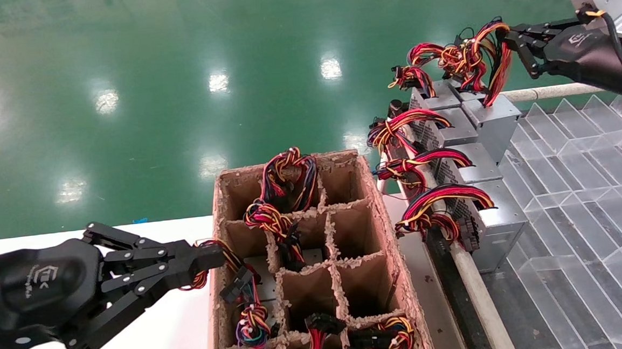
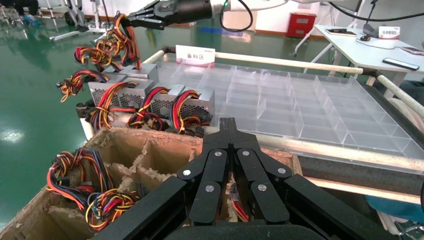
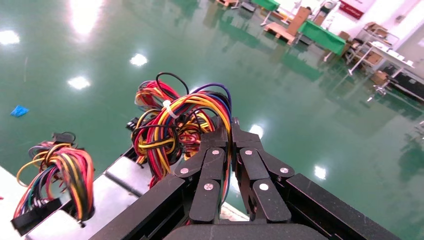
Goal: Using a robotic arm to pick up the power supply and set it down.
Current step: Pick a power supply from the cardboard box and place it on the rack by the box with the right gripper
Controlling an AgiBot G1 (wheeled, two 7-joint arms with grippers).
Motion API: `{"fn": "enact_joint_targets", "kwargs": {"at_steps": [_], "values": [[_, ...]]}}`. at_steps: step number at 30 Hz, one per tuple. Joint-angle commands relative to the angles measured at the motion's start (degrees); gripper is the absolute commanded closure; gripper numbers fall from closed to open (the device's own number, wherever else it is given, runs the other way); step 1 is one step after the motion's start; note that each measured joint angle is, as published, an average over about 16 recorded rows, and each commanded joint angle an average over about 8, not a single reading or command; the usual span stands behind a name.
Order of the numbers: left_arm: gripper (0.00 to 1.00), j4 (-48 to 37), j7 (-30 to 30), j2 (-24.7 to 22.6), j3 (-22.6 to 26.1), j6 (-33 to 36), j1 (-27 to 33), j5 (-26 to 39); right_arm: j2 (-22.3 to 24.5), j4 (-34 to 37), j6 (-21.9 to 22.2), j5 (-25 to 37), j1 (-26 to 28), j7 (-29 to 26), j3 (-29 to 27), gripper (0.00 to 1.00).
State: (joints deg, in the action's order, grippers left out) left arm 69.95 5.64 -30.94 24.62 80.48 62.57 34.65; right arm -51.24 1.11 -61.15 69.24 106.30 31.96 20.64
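Head view: left tool (image 1: pixel 208 259) at the near-left edge of the cardboard divider box (image 1: pixel 389 256), fingers pinched together on a red-yellow-black wire bundle (image 1: pixel 228 255) rising from a left-hand compartment. Power supply below it mostly hidden inside that compartment, only a grey patch visible. Right tool (image 1: pixel 513 40) raised at far right over the row of power supplies (image 1: pixel 483 158) standing along the clear plastic tray (image 1: pixel 576 180), closed on the wire loop (image 1: pixel 490 61) of the farthest unit (image 1: pixel 493 112). Box resting on the white table (image 1: pixel 170 345). Right wrist view: fingers (image 3: pixel 212 165) clamped on coloured wires, green floor (image 3: pixel 300 100) beyond
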Motion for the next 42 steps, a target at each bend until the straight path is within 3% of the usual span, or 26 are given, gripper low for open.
{"fn": "enact_joint_targets", "kwargs": {"at_steps": [1, 2, 10, 29, 42], "values": [[1.0, 0.0, 0.0, 0.0, 0.0, 0.0, 0.0, 0.0, -0.2, -0.1, 0.5, -0.5, -0.4, 0.2, -0.3, 1.0], [1.0, 0.0, 0.0, 0.0, 0.0, 0.0, 0.0, 0.0, -0.1, -0.1, 0.4, -0.5, -0.6, 0.3, -0.3, 0.97], [1.0, 0.0, 0.0, 0.0, 0.0, 0.0, 0.0, 0.0, 0.6, -0.2, -0.5, -0.2, -1.2, -0.2, -0.2, 0.01], [1.0, 0.0, 0.0, 0.0, 0.0, 0.0, 0.0, 0.0, -0.4, -0.9, 1.6, 3.9, 1.1, -3.1, 2.7, 0.0], [1.0, 0.0, 0.0, 0.0, 0.0, 0.0, 0.0, 0.0, 1.3, -2.1, -2.2, 8.8, 5.9, -4.6, 6.1, 0.0]]}}
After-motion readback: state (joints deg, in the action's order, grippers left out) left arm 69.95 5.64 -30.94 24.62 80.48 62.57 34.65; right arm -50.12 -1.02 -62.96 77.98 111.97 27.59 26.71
